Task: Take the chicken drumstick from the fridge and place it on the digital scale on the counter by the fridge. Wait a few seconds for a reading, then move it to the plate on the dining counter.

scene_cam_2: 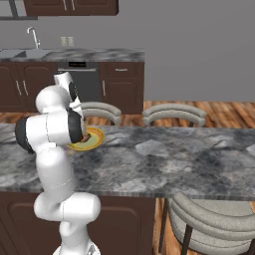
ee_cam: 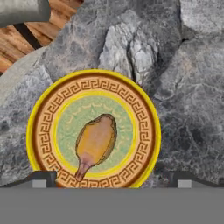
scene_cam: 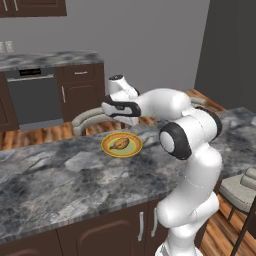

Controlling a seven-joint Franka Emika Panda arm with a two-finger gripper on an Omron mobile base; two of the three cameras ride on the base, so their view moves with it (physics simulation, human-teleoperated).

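Even, soft rendered light, no glare, no visible shadow cast on the counter, slightly soft, low-resolution detail throughout.

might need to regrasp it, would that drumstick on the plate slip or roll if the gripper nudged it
The chicken drumstick looks matte, but it may still slip between the fingers. Its rounded, tapering body would probably pivot or roll in an arc rather than slide straight. It lies in the flat centre of the plate, whose rim might stop it, though the light-looking plate could itself skid on the dining counter.
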